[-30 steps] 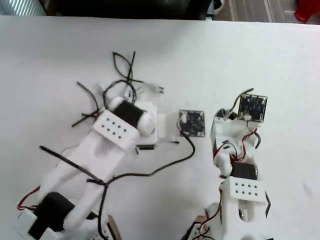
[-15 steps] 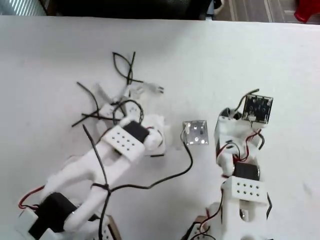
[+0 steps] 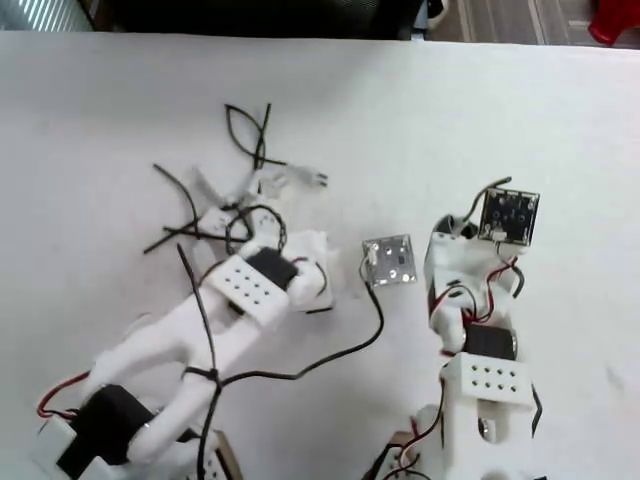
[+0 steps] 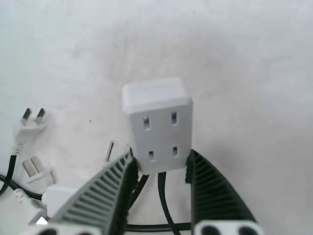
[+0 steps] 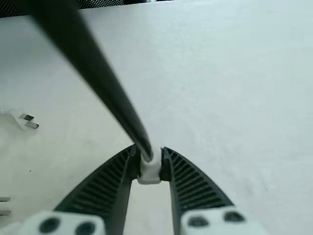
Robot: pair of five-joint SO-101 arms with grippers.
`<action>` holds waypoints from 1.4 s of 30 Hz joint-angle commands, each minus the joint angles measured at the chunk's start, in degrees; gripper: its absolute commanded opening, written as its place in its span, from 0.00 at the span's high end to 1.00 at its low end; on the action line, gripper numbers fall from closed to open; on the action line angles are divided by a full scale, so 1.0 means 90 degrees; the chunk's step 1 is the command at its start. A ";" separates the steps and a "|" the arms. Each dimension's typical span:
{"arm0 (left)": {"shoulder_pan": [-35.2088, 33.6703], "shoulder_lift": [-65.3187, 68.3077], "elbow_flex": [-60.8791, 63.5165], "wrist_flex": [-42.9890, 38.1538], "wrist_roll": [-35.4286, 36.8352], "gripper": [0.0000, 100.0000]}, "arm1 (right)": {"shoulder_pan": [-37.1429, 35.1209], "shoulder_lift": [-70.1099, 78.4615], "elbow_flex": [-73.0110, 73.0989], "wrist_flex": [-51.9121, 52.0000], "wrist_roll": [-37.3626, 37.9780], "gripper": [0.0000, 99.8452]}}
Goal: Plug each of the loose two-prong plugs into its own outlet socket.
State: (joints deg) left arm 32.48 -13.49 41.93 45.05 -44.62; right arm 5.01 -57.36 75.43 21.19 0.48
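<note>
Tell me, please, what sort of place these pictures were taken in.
Probably a robotics lab or workshop bench, though little of the room shows: a plain white table carries small robot arms with exposed wiring, the left gripper clasps a white outlet block, and loose two-prong plugs lie nearby.

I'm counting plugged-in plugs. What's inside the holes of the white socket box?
Nothing: all four slots of the socket box look empty. The left gripper covers two of its corners, and its underside is hidden.

Left arm (image 3: 190, 335) beside loose plugs (image 3: 312, 179); right arm (image 3: 470, 340) apart.
</note>
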 commanded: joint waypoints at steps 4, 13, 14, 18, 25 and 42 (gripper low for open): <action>0.0063 -0.0239 -0.0020 -0.0117 0.0098 0.91 | -0.0015 0.0015 -0.0234 -0.0132 -0.0039 0.98; 0.0063 -0.0278 -0.0068 -0.0088 0.0107 0.90 | -0.0005 0.0044 -0.0234 -0.0132 -0.0039 0.98; 0.0063 -0.0288 -0.0068 -0.0078 0.0107 0.89 | -0.0005 0.0054 -0.0234 -0.0132 -0.0039 0.98; -0.0073 -0.0278 -0.0283 0.0127 0.0381 0.85 | -0.0005 0.0054 -0.0234 -0.0142 -0.0039 0.98; -0.0288 -0.0259 -0.0918 0.0645 0.0518 0.82 | -0.0005 0.0063 -0.0234 -0.0142 -0.0029 0.98; -0.0376 0.0767 -0.1416 0.0234 0.0947 0.78 | 0.0259 0.0015 -0.0234 -0.0151 -0.0029 0.98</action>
State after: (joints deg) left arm 30.64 -9.80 33.76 50.42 -38.99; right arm 6.77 -57.36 75.43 21.19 0.48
